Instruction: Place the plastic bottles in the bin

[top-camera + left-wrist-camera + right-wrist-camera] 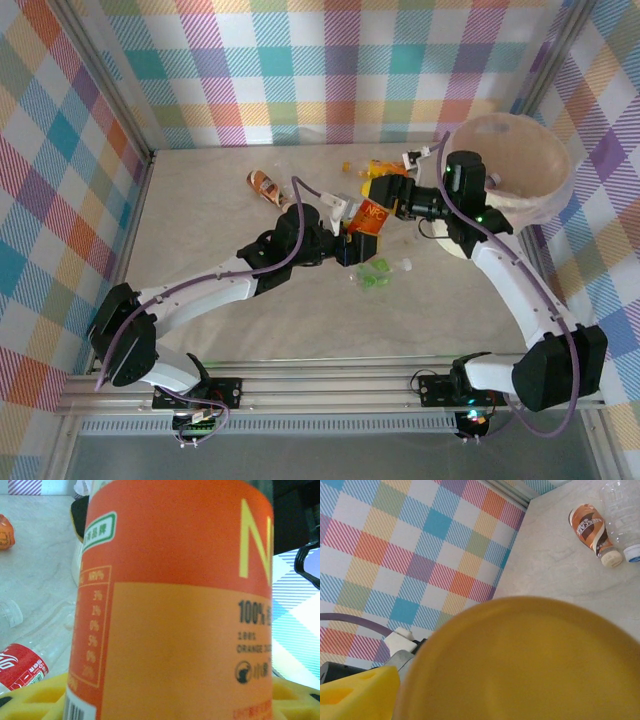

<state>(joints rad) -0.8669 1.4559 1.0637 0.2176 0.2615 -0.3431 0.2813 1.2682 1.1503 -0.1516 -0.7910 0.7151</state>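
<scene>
An orange-labelled plastic bottle (372,215) hangs above the table's middle with my left gripper (349,241) shut on it. Seen from the left wrist, its label (175,605) rises close over a yellow pad (40,695). From the right, my right gripper (386,194) meets the bottle's upper end. That rounded orange end (530,665) sits right against the right wrist camera, beside a yellow fingertip (355,695); whether the jaws press it is unclear. The bin (555,195), cream-white and lined with a bag, stands at the far right behind the right arm.
A brown-labelled bottle (265,185) (592,530) lies at the back left next to a clear one (622,510). A crushed green-labelled bottle (375,275) lies under the held bottle. A red-labelled bottle (20,667) lies on the table. Checked walls enclose three sides.
</scene>
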